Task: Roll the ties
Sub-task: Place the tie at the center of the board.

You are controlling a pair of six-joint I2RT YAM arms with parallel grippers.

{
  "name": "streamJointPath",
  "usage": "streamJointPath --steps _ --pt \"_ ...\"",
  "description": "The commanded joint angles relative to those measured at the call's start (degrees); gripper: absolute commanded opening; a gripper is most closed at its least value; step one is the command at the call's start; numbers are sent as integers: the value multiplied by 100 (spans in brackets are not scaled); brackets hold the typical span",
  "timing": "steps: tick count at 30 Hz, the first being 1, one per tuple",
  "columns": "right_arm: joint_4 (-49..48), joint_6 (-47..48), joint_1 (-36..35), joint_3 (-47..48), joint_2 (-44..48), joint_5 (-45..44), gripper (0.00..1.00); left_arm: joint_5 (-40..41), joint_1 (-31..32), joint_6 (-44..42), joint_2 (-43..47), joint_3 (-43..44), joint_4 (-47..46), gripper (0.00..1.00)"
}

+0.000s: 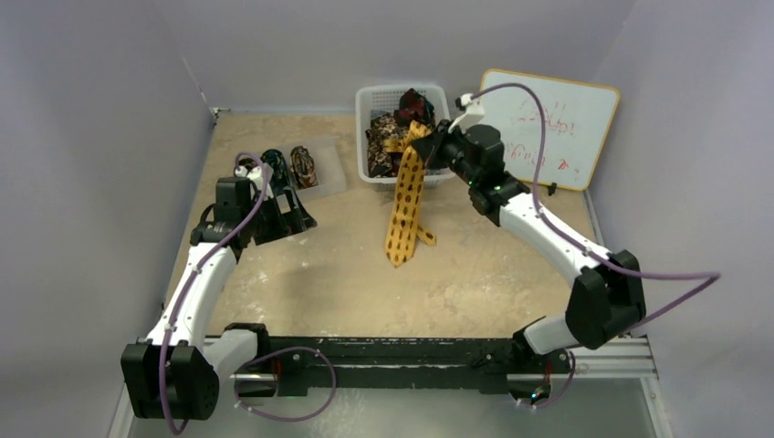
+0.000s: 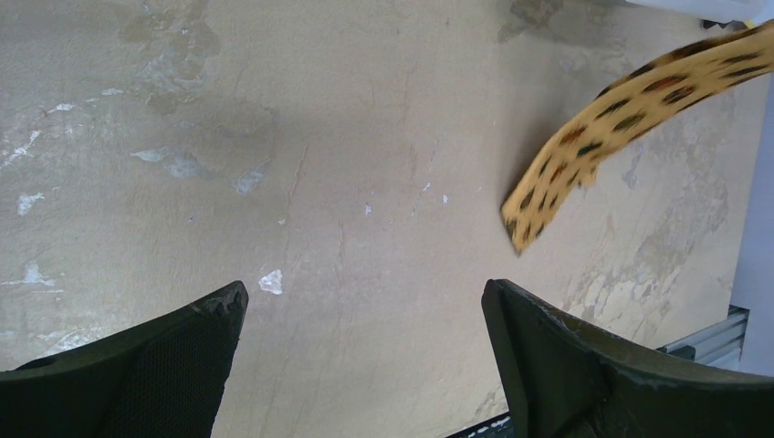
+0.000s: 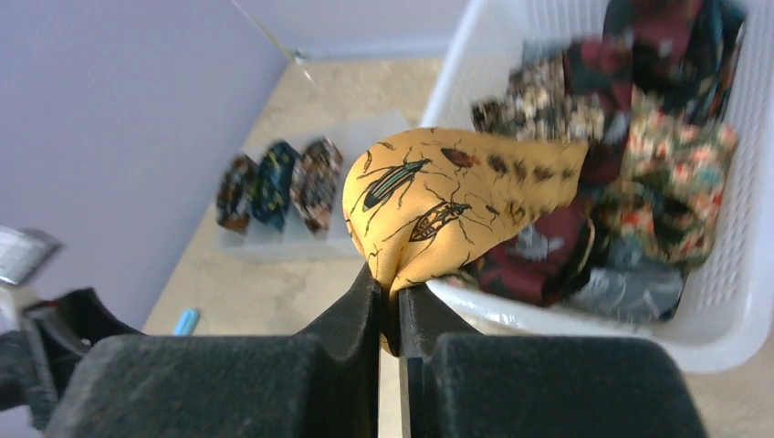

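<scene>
At the basket's front edge: the right claw (image 1: pixel 431 146) is clamped shut on the golden-yellow tie (image 1: pixel 406 196) partway along its length. A fold of insect-printed cloth bulges above its fingertips.
Yellow tie: it hangs from that grip down past the rim of the white basket (image 1: pixel 402 89). Its lower end lies on the table (image 1: pixel 319 274) with the tip straight.
Other ties: a loose heap of dark red, brown and floral ones fills the basket. Three rolled ties (image 1: pixel 283 169) sit side by side on a clear tray (image 1: pixel 330 169) at the left.
Right arm: stretched forward and leftward from its base, wrist raised at the basket's near side.
Left arm: reaching forward, with the left claw (image 2: pixel 365 301) spread wide and empty, low over bare table. The tie's tip lies apart to its right.
Step in hand: probably drawing the tie out of the basket to lay it flat for rolling.
Doing it well: pull toward the open middle of the table and lower the strip straight and untwisted. Take care that no other tie drags out with it.
</scene>
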State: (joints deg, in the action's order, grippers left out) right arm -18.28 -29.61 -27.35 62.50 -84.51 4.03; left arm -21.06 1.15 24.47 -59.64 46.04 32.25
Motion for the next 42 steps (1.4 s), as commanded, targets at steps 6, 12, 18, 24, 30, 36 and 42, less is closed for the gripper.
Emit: streamJointPath --steps 6,12,18,24,30,36,42 --pt "1574 1449 128 1761 1222 -849 0 -113 -19 5 117 -24 -95 100" --pt "2246 2308 461 2110 1871 -2298 0 -156 -21 5 173 -28 -116 100" --pt "2832 2788 477 2848 1754 -371 0 -203 -18 5 175 -22 -125 100" --pt "3015 2902 -1287 1786 857 -536 0 147 -19 68 429 37 -52 99" --pt "2696 1974 -3159 651 -901 -1924 0 1121 -18 337 1071 9 125 99" --pt "2372 1546 -3921 150 -1260 -1645 0 1357 -26 402 1031 50 220 99" --pt "2147 1401 -4249 143 -1252 -641 47 1172 -24 363 844 57 237 99"
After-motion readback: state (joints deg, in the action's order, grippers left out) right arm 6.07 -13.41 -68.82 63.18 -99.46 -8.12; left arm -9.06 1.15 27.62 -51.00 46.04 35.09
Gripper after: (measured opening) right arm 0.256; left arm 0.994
